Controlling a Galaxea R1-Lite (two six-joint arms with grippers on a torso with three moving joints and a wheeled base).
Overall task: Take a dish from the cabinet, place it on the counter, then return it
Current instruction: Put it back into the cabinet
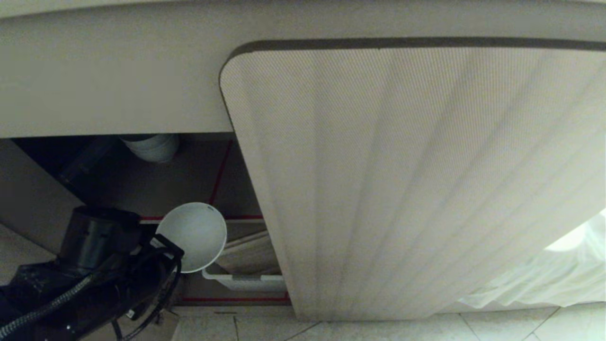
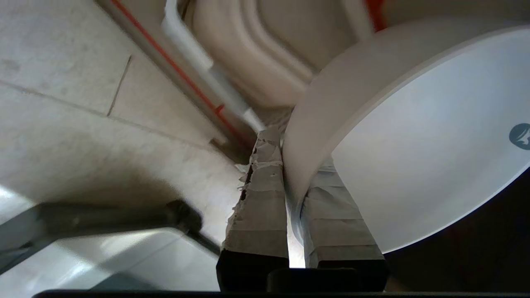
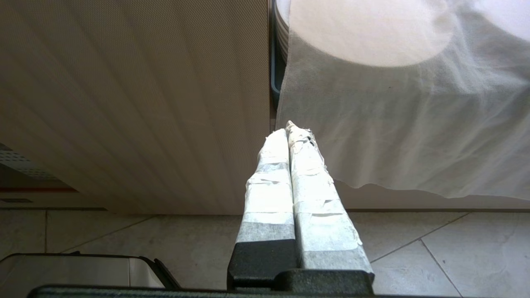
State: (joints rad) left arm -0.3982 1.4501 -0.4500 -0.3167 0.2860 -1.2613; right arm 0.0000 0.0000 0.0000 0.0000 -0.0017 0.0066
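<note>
My left gripper holds the dish, a small white bowl, tilted on edge in front of the cabinet's open lower-left bay. In the left wrist view the left gripper is shut on the dish, with one taped finger on each side of its rim; a small dark mark shows near the dish's edge. The cabinet's fluted door stands slid clear of the left bay. The counter shows only as a beige front band overhead; its top is out of view. The right gripper is shut on nothing, low beside the door.
Red tape edges the inner shelves. A white tray sits on the lower shelf just right of the dish. A stack of white bowls stands at the bay's back. A white cloth hangs right of the door. Tiled floor lies below.
</note>
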